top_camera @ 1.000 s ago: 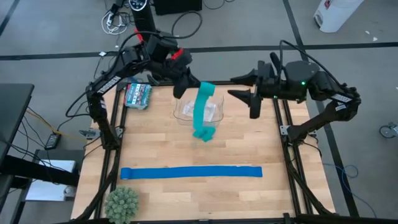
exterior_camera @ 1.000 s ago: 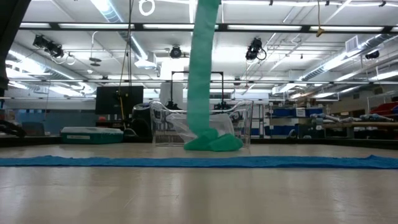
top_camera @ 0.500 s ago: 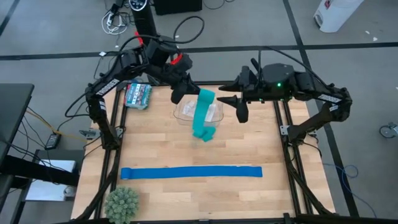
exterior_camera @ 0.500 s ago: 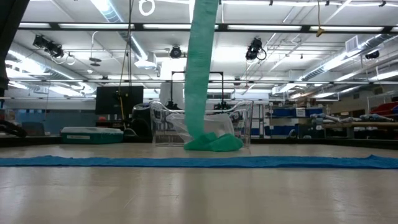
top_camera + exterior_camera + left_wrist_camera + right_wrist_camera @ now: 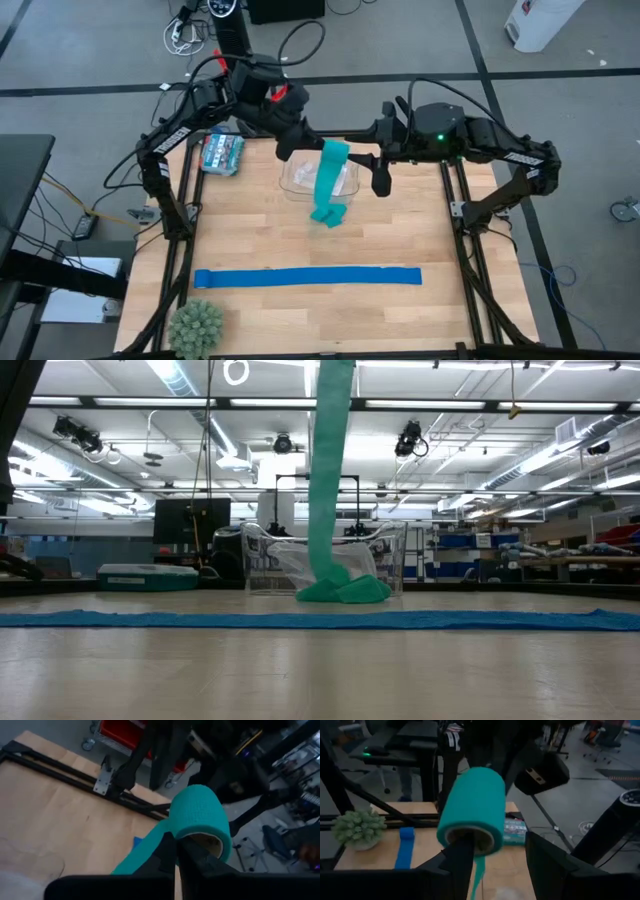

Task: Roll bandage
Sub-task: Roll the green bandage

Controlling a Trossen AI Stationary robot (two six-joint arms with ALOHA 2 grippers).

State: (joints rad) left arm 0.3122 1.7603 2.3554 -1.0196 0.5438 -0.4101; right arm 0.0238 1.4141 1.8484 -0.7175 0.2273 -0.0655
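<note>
Over the wooden table (image 5: 300, 240), the bandage (image 5: 329, 175) hangs as a soft teal strip, its tail heaped on the boards by the clear container (image 5: 296, 182). The left gripper (image 5: 176, 851) is pinched shut on the small roll at its top. The right gripper (image 5: 492, 851) straddles that roll, fingers apart. Light, stretchy, limp stuff, I'd say; best held by the firm core.

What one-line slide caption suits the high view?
Left gripper holds the teal bandage roll above the table; right gripper closes in.
</note>
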